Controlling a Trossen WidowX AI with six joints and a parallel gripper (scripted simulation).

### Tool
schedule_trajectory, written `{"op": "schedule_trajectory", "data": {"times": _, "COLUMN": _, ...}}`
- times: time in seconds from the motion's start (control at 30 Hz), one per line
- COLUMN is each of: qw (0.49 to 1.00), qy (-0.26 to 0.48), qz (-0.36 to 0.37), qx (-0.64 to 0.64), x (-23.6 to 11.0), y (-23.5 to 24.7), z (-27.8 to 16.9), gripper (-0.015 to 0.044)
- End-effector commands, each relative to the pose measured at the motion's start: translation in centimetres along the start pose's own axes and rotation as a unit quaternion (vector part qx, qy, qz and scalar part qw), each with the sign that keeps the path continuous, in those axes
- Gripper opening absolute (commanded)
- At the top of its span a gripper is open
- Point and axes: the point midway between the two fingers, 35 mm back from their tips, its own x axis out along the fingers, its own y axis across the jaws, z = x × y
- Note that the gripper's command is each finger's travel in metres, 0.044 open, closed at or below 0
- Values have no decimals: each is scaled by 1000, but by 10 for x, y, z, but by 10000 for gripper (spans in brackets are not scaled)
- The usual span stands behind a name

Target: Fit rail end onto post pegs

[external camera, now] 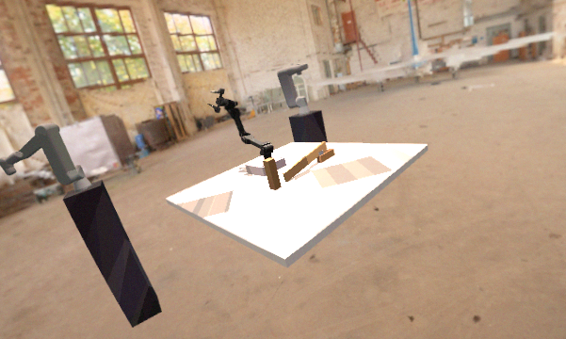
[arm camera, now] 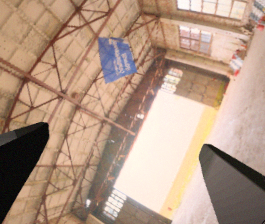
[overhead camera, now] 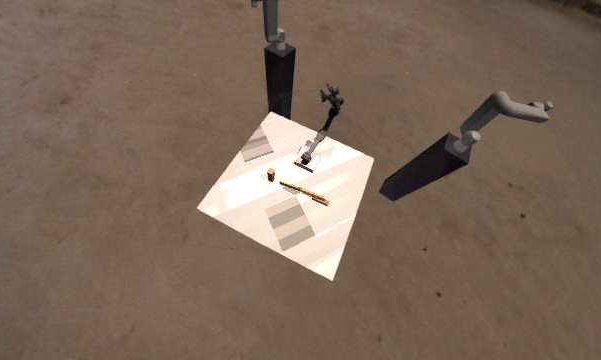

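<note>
The long wooden rail (overhead camera: 304, 192) (external camera: 304, 162) lies slanted on the white table (overhead camera: 325, 250) (external camera: 287, 221), its far end at the low footboard block (overhead camera: 325, 202) (external camera: 326, 154) and its near end down on the table. The short wooden post (overhead camera: 271, 174) (external camera: 271, 173) stands apart from the rail's near end; its pegs are too small to make out. My gripper (overhead camera: 328, 93) (external camera: 215, 104) is raised high above the arm's base, away from the rail, and is open and empty. The wrist view shows only the two dark fingers spread wide against the hall roof.
Two grey camera arms on dark pedestals (overhead camera: 279, 80) (overhead camera: 425, 167) (external camera: 110, 250) (external camera: 307, 126) stand beside the table. The arm's base (overhead camera: 307, 159) (external camera: 259, 169) sits on the table behind the post. Striped patches mark the table top.
</note>
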Motion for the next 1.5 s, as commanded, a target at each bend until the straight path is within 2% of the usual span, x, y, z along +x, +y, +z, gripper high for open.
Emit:
{"op": "schedule_trajectory", "data": {"times": 0.0, "qw": 993, "qy": 33, "qz": 43, "qx": -109, "x": 12, "y": 48, "z": -55, "gripper": 440}}
{"op": "schedule_trajectory", "data": {"times": 0.3, "qw": 930, "qy": 103, "qz": 139, "qx": -324, "x": 20, "y": 117, "z": -180, "gripper": 440}}
{"op": "schedule_trajectory", "data": {"times": 0.67, "qw": 761, "qy": 191, "qz": 277, "qx": -555, "x": -7, "y": 159, "z": -365, "gripper": 440}}
{"op": "schedule_trajectory", "data": {"times": 0.9, "qw": 616, "qy": 242, "qz": 365, "qx": -655, "x": -43, "y": 151, "z": -476, "gripper": 440}}
{"op": "schedule_trajectory", "data": {"times": 1.07, "qw": 494, "qy": 279, "qz": 431, "qx": -701, "x": -78, "y": 128, "z": -550, "gripper": 440}}
{"op": "schedule_trajectory", "data": {"times": 1.47, "qw": 169, "qy": 362, "qz": 578, "qx": -711, "x": -188, "y": 24, "z": -688, "gripper": 440}}
